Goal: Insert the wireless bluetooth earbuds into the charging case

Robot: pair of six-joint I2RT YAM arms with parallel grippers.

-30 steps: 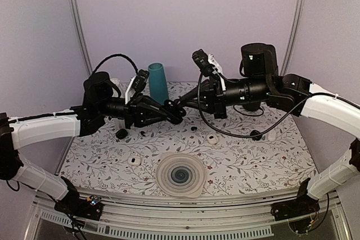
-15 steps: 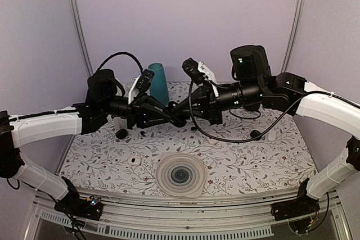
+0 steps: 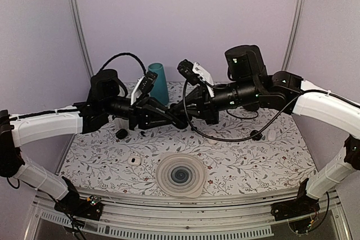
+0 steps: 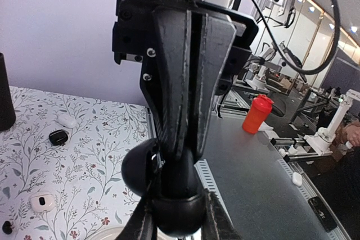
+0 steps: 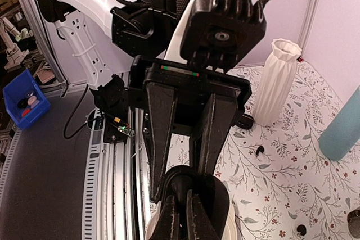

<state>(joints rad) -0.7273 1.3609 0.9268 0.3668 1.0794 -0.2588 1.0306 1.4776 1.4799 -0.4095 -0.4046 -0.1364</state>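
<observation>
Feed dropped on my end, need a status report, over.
Left gripper shut on charging case, mid-air. Right gripper shut, tips at the case; earbud not visible. Nothing else between them.

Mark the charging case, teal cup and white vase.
charging case [image 4: 179, 217]: left wrist view, rounded black body
teal cup [image 3: 160, 82]: top view, side wall
white vase [image 5: 274, 82]: right wrist view, ribbed side

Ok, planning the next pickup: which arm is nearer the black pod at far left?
Left. Left arm hangs near the black pod; right arm is across the table.
</observation>
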